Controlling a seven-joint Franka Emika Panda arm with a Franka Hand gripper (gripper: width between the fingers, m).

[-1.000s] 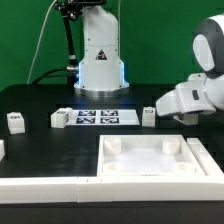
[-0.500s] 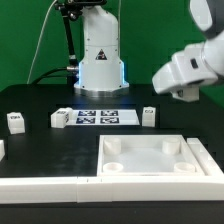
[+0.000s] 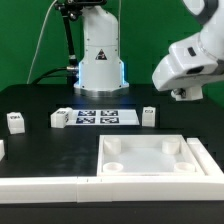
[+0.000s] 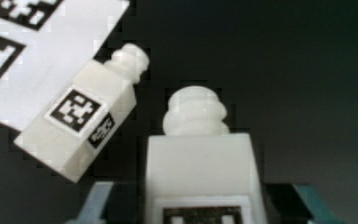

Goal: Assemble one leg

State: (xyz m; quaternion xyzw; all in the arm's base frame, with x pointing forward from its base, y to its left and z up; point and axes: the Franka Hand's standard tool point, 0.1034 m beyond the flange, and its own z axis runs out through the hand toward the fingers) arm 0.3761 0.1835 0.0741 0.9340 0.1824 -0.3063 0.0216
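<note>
The black tabletop (image 3: pixel 60 145) carries the big white square panel (image 3: pixel 150 176) at the front, with its round corner sockets facing up. Behind it lies the marker board (image 3: pixel 97 117). A spare leg (image 3: pixel 148 116) sits just beside the board on the exterior view's right, and a third leg (image 3: pixel 60 119) sits at the other end. The arm's wrist (image 3: pixel 185 60) hangs high on the exterior view's right, behind the panel.

In the wrist view the gripper (image 4: pixel 206 200) is clamped on the leg (image 4: pixel 202 160). Its fingers press both sides, and the leg's ridged peg (image 4: pixel 197 105) points away from the wrist, clear of the tabletop.

The step in hand appears to be carrying the leg to a socket (image 3: pixel 172 147). To do it well, centre the peg squarely over the socket, keep the leg straight, lower slowly until it seats, then twist. A tilted entry would likely jam, and a loose grip would let the block slip.
</note>
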